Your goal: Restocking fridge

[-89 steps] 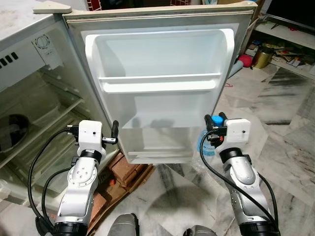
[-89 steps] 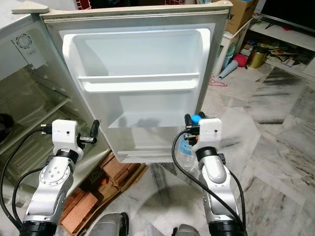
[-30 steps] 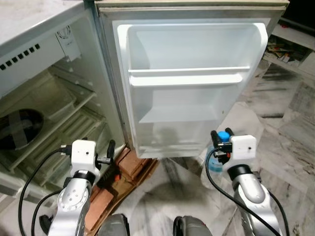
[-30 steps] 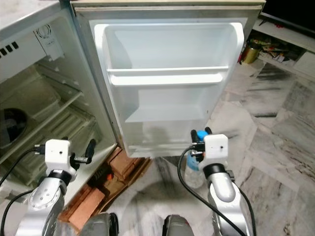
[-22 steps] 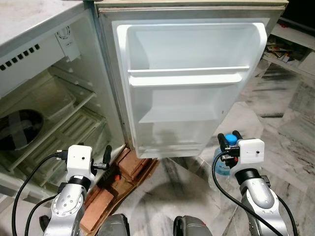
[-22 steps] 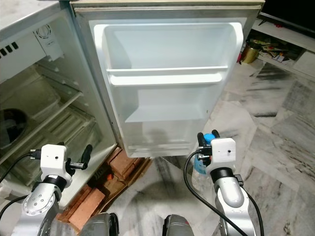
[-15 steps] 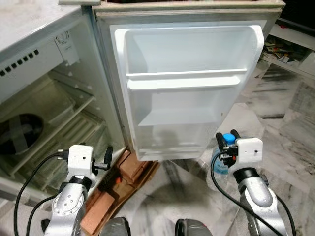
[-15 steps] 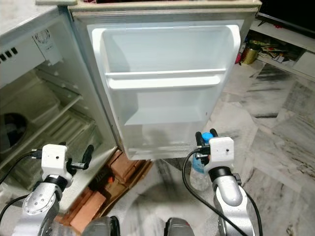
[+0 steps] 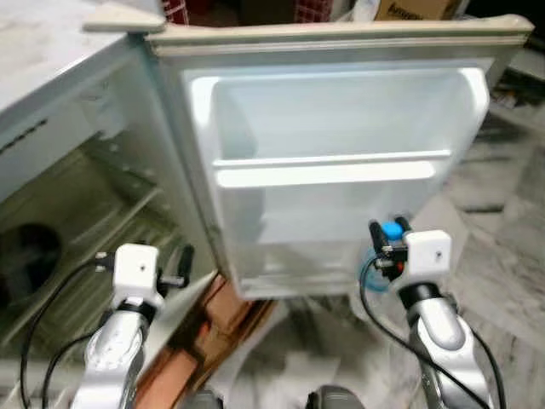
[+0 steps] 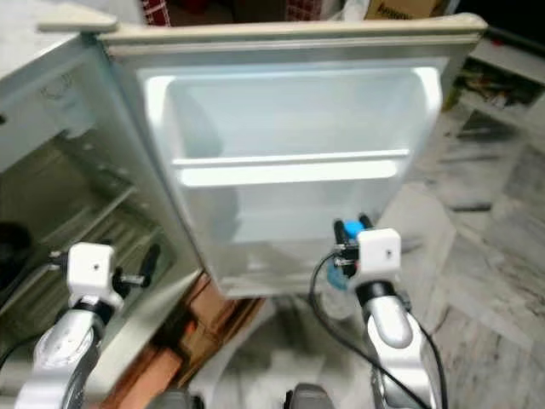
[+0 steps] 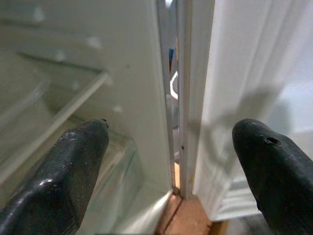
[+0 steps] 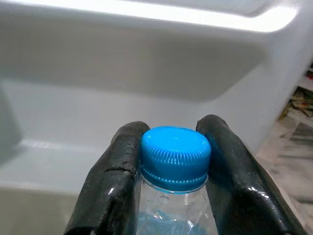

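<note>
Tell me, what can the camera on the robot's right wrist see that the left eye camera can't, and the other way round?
The right wrist view shows close up the ribbed blue cap pinched between two black fingers, with clear plastic below. The left eye view takes in the whole open fridge door, the fridge cabinet, the left gripper, bricks and marble floor. Both show the capped bottle before the door's white shelves.

The fridge door (image 9: 341, 128) has a white inner lining with a beige-grey outer rim. The bottle (image 12: 173, 215) is clear plastic under a ribbed bright blue cap (image 12: 175, 156). Both end effectors have black fingers (image 12: 113, 186). The floor (image 10: 485, 281) is grey-veined marble; reddish-brown bricks (image 9: 223, 317) lie below the door.
</note>
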{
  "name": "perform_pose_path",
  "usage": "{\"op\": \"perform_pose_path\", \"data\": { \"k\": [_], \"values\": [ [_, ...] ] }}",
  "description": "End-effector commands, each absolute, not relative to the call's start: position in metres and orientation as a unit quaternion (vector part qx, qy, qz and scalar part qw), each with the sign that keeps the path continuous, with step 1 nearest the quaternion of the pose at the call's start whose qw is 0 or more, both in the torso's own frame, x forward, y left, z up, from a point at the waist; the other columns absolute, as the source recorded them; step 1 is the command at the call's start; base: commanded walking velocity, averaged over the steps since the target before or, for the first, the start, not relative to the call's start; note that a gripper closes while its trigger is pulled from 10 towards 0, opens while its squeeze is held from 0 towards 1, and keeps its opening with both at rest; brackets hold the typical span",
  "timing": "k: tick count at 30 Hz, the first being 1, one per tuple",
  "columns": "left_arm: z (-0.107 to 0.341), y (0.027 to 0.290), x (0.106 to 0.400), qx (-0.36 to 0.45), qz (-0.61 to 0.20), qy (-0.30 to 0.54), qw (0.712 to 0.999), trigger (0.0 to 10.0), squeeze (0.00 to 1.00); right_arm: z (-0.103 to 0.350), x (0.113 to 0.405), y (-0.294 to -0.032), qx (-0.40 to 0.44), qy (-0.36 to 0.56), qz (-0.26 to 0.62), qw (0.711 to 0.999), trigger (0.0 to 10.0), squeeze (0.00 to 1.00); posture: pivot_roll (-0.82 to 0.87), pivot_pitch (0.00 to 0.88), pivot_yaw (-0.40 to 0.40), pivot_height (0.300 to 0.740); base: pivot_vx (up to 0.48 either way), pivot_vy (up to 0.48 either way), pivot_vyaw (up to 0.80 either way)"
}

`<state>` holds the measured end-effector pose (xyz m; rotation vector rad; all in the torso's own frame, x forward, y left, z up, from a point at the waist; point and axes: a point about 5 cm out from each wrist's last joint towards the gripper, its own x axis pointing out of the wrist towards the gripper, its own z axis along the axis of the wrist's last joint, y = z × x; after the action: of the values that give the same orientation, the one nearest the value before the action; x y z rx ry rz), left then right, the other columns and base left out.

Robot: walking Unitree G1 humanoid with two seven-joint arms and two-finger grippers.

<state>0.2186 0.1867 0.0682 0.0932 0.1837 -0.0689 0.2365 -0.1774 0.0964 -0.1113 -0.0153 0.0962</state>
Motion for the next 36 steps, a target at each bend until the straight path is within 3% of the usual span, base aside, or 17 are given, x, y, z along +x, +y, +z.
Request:
{"op": "perform_pose_path", "data": {
  "k": [1,16,23,29,36],
  "values": [
    [0.070,0.181,0.220,0.040,-0.044,0.088,0.994,10.0,0.00,0.097,0.233,-0.186,-0.064,-0.009,0.035,0.997,10.0,0.00,0.02,0.107,-0.004,0.740,0.334,0.000,0.00],
    [0.070,0.184,0.218,0.051,-0.025,0.088,0.994,10.0,0.00,0.097,0.232,-0.181,-0.053,-0.007,0.054,0.997,10.0,0.00,0.03,0.119,-0.003,0.740,0.022,0.000,0.00],
    [0.074,0.187,0.218,0.065,-0.015,0.079,0.995,10.0,0.00,0.100,0.224,-0.150,0.016,-0.001,0.166,0.986,10.0,0.00,0.03,0.125,0.001,0.740,0.000,0.000,0.00],
    [0.074,0.187,0.218,0.066,-0.015,0.078,0.995,10.0,0.00,0.099,0.225,-0.152,0.014,0.003,0.164,0.986,10.0,0.00,0.03,0.127,0.002,0.740,0.000,0.000,0.00],
    [0.075,0.186,0.219,0.065,-0.018,0.079,0.995,10.0,0.00,0.100,0.226,-0.156,0.004,0.003,0.155,0.988,10.0,0.00,0.03,0.129,0.001,0.695,0.000,0.000,0.00]
  ]
}}
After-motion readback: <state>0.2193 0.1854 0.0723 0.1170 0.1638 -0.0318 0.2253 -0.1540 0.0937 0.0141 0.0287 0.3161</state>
